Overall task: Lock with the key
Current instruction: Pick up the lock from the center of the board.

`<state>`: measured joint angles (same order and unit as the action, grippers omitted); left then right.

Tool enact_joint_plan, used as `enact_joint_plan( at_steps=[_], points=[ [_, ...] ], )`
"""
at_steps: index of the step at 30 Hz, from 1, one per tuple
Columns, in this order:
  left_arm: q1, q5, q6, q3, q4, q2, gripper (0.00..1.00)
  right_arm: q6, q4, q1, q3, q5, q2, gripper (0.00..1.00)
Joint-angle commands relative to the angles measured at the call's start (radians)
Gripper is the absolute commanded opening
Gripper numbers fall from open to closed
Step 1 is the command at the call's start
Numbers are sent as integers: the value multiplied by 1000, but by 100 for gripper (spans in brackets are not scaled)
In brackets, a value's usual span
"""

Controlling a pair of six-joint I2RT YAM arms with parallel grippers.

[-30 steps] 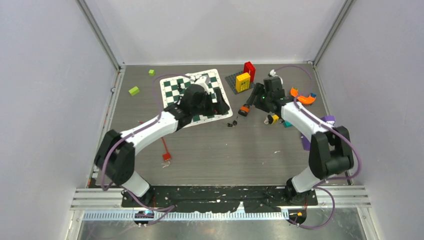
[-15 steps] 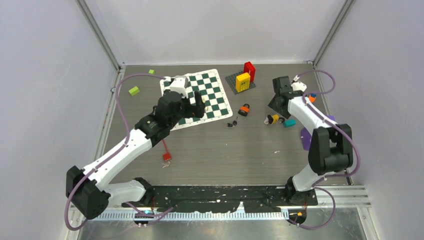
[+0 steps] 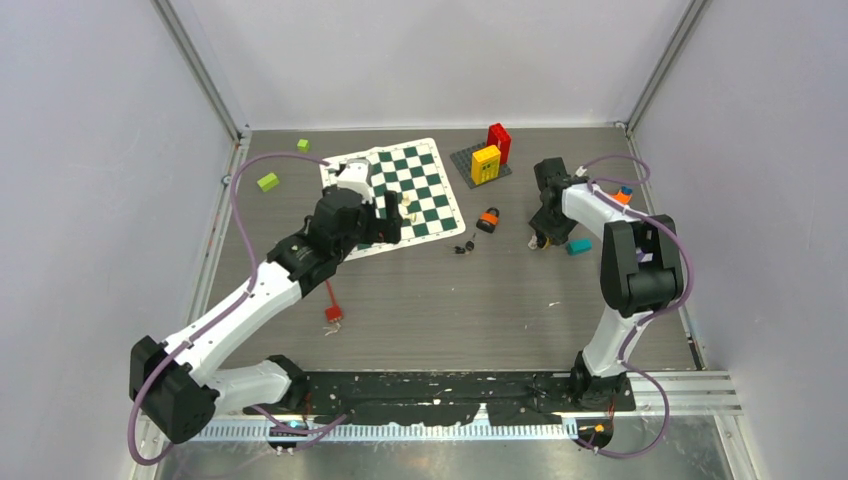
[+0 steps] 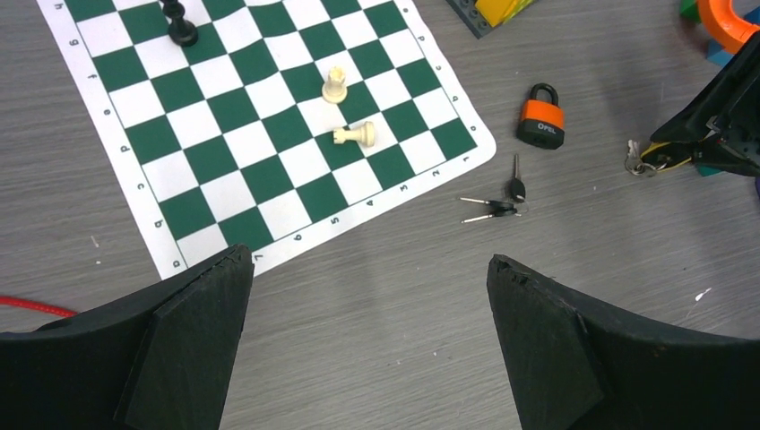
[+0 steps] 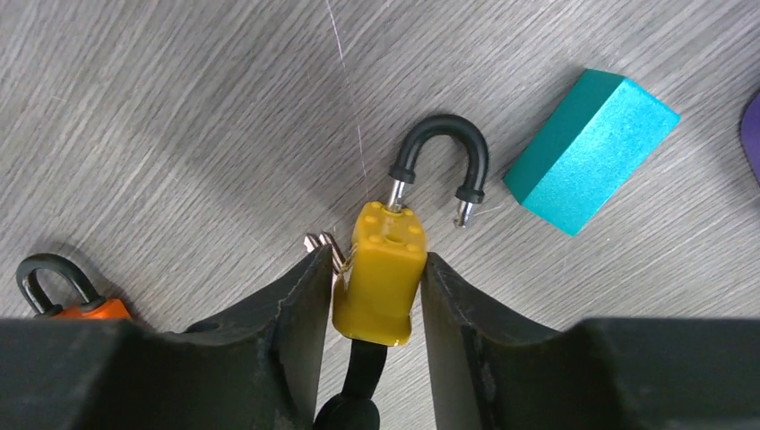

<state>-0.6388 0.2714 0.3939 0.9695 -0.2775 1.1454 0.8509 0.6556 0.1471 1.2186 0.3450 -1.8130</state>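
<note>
Both outstretched: right gripper (image 5: pixel 375 260) pinches yellow padlock (image 5: pixel 381 269); left gripper (image 4: pixel 369 260) hovers spread.

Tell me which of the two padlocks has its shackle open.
The yellow-bodied padlock in the right hand: one leg of its black shackle hangs free of the body. The orange-bodied padlock has its shackle seated on both sides.

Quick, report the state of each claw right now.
Left claw: open, holding nothing.
Right claw: closed on the yellow padlock, whose shackle is open.
</note>
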Motion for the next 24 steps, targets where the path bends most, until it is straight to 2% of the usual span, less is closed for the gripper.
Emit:
enact_joint_plan(
  at_steps=[1,3,4,6,11,15,19,24],
  points=[
    [8,27,24,-8,-5,-49,100,49,-16,-4,-15,41,48,43],
    [7,20,26,-35,41,-82,100,44,-34,-4,-38,57,70,34],
    [8,16,29,-46,62,-99,100,41,-41,-5,-41,57,77,23],
    [7,-2,31,-56,93,-122,100,24,-71,-4,-60,29,92,8],
    [7,-82,40,-45,106,-148,100,-70,-231,-5,-125,-170,204,5],
    [8,-195,50,-56,169,-171,99,-77,-454,3,-212,-460,371,5],
    [7,-313,77,-73,265,-198,98,-46,-715,31,-262,-662,519,5],
    [8,-508,143,-73,421,-194,99,4,-1125,81,-334,-821,661,5]
  ],
)
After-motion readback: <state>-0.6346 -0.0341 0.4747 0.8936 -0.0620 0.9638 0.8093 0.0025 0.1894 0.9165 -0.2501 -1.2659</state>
